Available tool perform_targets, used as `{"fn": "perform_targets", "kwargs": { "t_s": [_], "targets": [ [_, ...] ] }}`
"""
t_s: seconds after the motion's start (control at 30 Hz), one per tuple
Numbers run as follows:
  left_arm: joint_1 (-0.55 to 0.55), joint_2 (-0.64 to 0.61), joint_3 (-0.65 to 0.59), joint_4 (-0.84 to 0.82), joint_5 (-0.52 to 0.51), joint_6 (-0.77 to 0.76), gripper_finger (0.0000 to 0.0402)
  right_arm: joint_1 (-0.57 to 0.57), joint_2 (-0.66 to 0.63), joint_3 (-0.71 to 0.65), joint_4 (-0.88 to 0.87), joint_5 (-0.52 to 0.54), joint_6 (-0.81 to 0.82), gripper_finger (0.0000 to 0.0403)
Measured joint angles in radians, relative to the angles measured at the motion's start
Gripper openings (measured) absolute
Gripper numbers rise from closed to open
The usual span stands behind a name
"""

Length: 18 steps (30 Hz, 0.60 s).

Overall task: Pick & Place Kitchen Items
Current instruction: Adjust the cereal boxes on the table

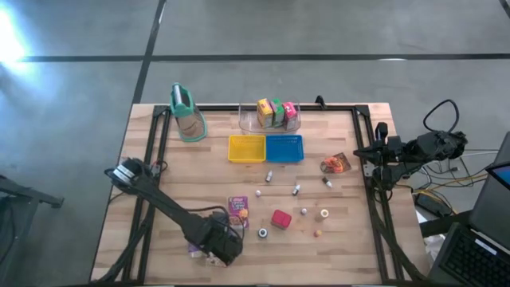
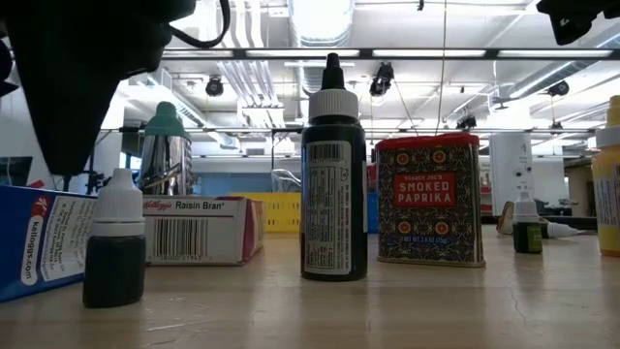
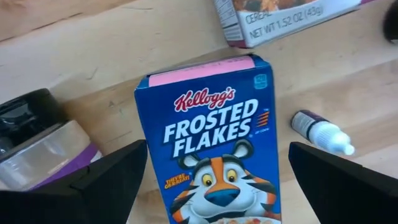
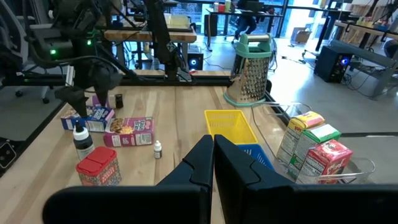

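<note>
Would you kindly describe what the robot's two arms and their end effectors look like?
Both arms are dark, nearly black, built of jointed tubular links. The left arm has a pale round cap at its base joint. The right arm trails looping black cables. The left end effector has broad, flat, wedge-shaped black fingers; the right end effector has the same matte black fingers.

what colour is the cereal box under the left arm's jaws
Blue, with a pink top edge: the Frosted Flakes box, clearest in the left wrist view.
</note>
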Motion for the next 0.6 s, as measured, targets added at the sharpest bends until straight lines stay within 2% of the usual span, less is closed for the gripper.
{"fn": "perform_targets", "kwargs": {
  "t_s": [0.23, 0.6],
  "targets": [
    [0.006, 0.038, 0.0, 0.0, 0.037, 0.013, 0.0396, 0.0, 0.0, 0.0, 0.0, 0.0, 0.0, 0.0008],
    [0.016, 0.074, -0.004, -0.034, 0.039, 0.032, 0.0396, 0.0, 0.0, 0.0, 0.0, 0.0, 0.0, 0.0008]
  ]
}}
